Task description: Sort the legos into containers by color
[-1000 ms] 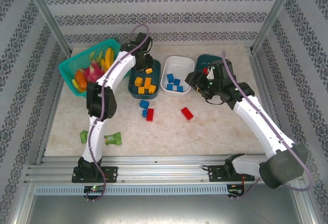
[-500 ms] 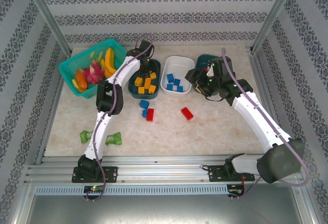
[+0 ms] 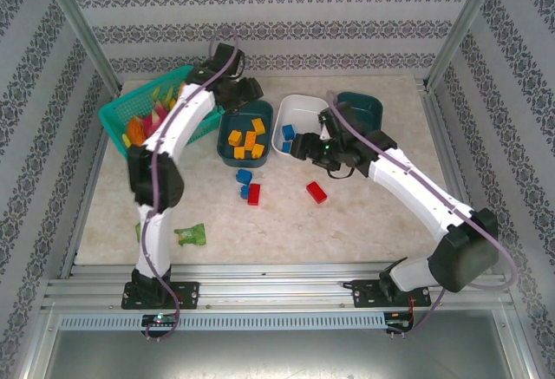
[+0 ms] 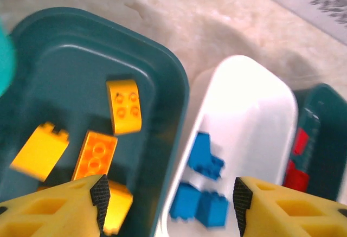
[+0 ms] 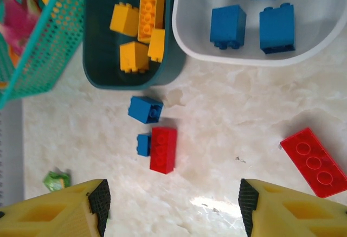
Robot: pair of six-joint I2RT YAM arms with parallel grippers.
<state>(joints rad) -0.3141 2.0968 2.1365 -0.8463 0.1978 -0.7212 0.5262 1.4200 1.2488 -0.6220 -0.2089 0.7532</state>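
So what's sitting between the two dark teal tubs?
The white tub, with blue bricks in it; the top view shows it plainly.

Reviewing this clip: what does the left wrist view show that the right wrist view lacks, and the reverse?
Left wrist, not right wrist: the second dark teal plastic tub with red lego bricks in it.
Right wrist, not left wrist: two loose red bricks and two loose blue bricks on the marble-pattern table, a small green packet, and the bright teal mesh basket.
Both: the dark teal plastic tub holding yellow-orange bricks, and the white plastic tub holding blue bricks.
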